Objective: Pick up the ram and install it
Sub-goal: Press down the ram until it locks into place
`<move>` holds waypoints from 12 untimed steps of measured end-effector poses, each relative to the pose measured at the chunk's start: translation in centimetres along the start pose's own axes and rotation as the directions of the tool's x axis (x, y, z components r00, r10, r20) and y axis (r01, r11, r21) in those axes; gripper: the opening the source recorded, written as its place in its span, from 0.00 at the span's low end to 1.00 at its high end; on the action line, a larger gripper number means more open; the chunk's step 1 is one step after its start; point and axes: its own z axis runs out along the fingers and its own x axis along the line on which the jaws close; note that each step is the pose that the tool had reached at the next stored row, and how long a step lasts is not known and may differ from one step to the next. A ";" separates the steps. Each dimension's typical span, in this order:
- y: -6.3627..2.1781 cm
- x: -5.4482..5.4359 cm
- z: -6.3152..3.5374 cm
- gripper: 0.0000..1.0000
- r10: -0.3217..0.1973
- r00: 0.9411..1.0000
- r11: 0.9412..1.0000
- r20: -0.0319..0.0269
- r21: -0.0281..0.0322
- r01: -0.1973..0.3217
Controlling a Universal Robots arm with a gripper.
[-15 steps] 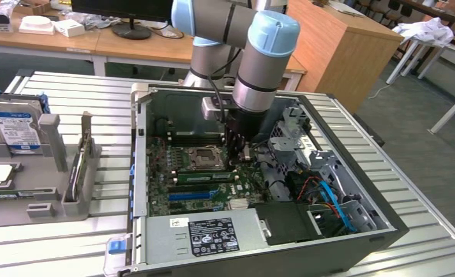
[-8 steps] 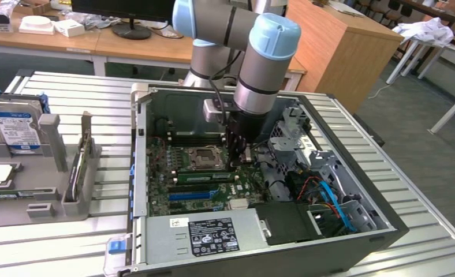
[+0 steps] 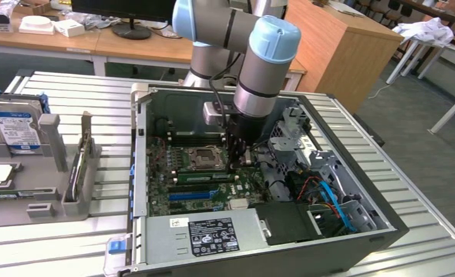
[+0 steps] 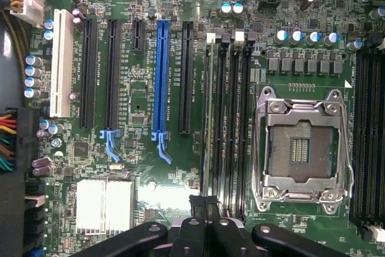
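Note:
The ram point(image 3: 204, 175) is a thin green stick standing on edge in a black motherboard slot, just beside the CPU socket point(image 3: 200, 154), inside the open computer case point(image 3: 139, 173). In the wrist view the ram point(image 4: 209, 118) runs edge-on along the slot nearest the blue slot point(image 4: 161, 76). My gripper point(image 3: 241, 163) hangs straight down into the case at the exterior view's right end of the stick. Its dark fingertips point(image 4: 197, 204) are together over that end of the ram, and my gripper point(image 4: 203, 204) is shut. I cannot tell whether they press on it.
A grey fixture tray point(image 3: 50, 190) at the exterior view's left holds a hard drive point(image 3: 15, 130) with a blue-white label. The power supply point(image 3: 204, 234) fills the case's near side. A drive cage and cables point(image 3: 328, 190) crowd the exterior view's right. A silver heat sink point(image 4: 105, 204) lies near the gripper.

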 end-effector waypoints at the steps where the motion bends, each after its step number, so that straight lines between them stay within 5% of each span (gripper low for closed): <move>1: 0.00 0.0 0.04 0.10 0.000 1.000 1.000 0.001 0.000 0.000; 12: 0.01 -0.1 0.40 0.10 0.000 1.000 1.000 0.015 0.001 0.000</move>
